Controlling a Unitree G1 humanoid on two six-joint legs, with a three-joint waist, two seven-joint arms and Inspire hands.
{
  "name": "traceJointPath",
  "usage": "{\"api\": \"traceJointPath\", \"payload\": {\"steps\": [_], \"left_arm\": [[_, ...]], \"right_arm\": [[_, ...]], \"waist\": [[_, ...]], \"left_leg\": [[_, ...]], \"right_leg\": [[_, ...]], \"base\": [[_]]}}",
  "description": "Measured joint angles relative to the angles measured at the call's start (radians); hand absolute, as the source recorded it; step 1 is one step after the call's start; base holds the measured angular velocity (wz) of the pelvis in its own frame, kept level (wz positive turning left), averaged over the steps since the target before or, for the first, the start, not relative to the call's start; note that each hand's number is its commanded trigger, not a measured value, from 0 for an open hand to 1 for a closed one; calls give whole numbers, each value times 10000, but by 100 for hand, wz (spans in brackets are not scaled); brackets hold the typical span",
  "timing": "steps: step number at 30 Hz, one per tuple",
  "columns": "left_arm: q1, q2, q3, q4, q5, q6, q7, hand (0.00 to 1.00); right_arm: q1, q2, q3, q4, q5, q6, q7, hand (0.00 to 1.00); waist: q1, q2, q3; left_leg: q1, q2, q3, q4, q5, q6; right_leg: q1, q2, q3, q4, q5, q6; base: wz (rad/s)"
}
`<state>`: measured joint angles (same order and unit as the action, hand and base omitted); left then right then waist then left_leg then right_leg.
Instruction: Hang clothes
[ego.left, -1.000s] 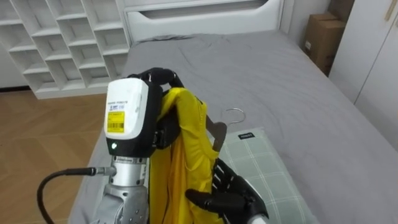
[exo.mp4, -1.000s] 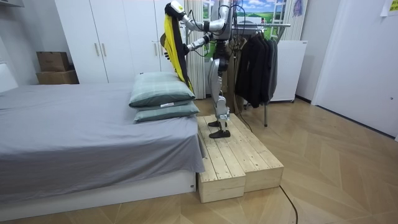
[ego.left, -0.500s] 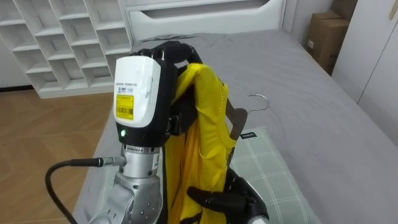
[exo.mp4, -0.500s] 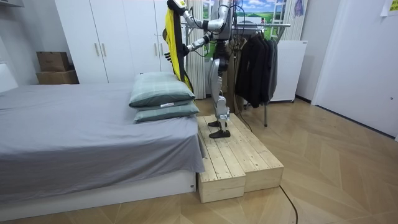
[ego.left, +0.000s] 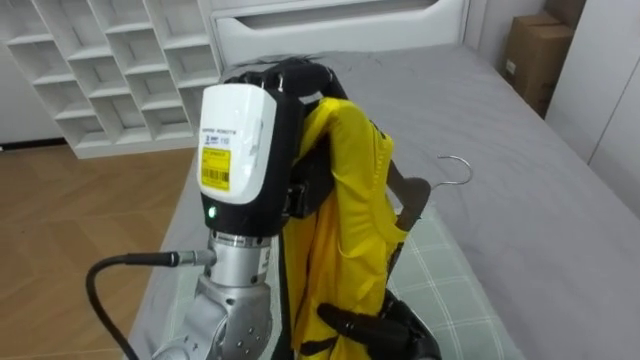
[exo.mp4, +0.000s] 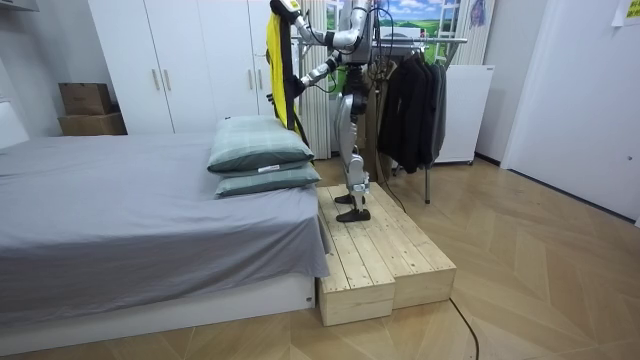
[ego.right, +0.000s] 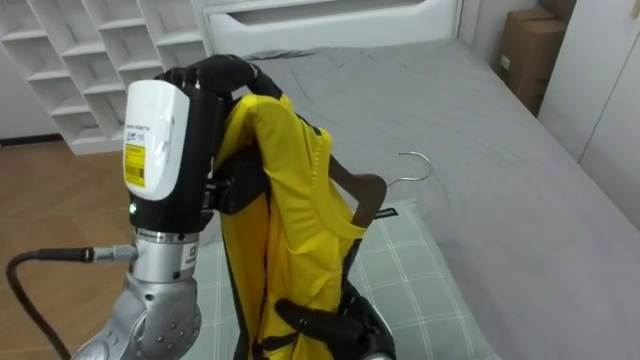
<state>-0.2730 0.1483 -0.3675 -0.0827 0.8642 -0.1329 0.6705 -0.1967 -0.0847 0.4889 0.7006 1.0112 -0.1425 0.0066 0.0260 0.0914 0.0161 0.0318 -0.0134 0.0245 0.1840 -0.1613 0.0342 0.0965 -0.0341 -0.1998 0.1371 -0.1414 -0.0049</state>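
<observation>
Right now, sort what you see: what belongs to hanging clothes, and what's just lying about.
Job: yellow garment, gripped at the top by the left hand; hanger inside it; right hand at its lower part; rack behind the robot.
Lying about: pillows, bed, box, shelves, wooden platform.

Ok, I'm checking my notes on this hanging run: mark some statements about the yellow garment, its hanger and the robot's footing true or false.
The yellow garment sits on a brown wooden hanger with a metal hook. True.
The left hand is shut on the garment's top. True.
The right hand holds the hook. False: it is low, by the garment's bottom.
The hook hangs on the metal clothes rail. False: it is free above the grey bed.
The robot stands on bare floor. False: on a pale wooden platform.
</observation>
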Motion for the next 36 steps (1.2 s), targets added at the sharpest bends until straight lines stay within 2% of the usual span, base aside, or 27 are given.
{"api": "traceJointPath", "payload": {"steps": [5, 12, 16, 20, 24, 28, 36], "left_arm": [[9, 46, -110, 1, 11, -2, -82, 100], [43, 423, -286, 4, -50, -19, -97, 100], [188, 543, -303, 24, -35, -57, -126, 100], [490, 561, -307, 25, 16, -64, -209, 100], [713, 587, -307, 25, 32, -76, -258, 100], [717, 605, -307, 25, 31, -75, -276, 100], [746, 592, -307, 167, 35, -73, -285, 100]], "right_arm": [[0, -12, -23, -1, 4, 0, -183, 0], [0, -24, -28, -94, -5, 0, -308, 0], [0, -26, -21, -214, -272, 1, -448, 0], [-17, -12, -25, -804, -1408, 2, -724, 0], [-392, -2, -38, -899, -2376, 2, -958, 0], [-548, -4, -107, -969, -2920, 2, -1031, 0], [-545, -6, -373, -1372, -3638, 16, -1290, 0]], "waist": [[-9, -9, 5], [0, -60, 40], [3, -85, 55], [12, -175, 43], [9, -278, 36], [0, -331, 9], [-59, -347, 7]], "left_leg": [[12, 1, 12, -1, 1, 1], [125, -4, 31, -73, 2, 3], [132, -6, 63, -78, 3, 4], [128, -6, 86, -73, 5, 2], [134, 3, 87, -48, 5, 1], [141, -4, 61, -46, 5, 1], [185, -2, 46, 10, 5, 1]], "right_leg": [[3, -12, 10, -1, -1, 2], [85, -18, 35, -26, -13, 20], [83, -24, 42, -23, -14, 21], [66, -17, 47, -22, -18, 27], [77, -20, 56, -15, -18, 26], [93, -25, 55, -14, -17, 27], [162, -26, 42, -18, -18, 28]], "base": [[0], [0], [0], [0], [0], [0], [0]]}}
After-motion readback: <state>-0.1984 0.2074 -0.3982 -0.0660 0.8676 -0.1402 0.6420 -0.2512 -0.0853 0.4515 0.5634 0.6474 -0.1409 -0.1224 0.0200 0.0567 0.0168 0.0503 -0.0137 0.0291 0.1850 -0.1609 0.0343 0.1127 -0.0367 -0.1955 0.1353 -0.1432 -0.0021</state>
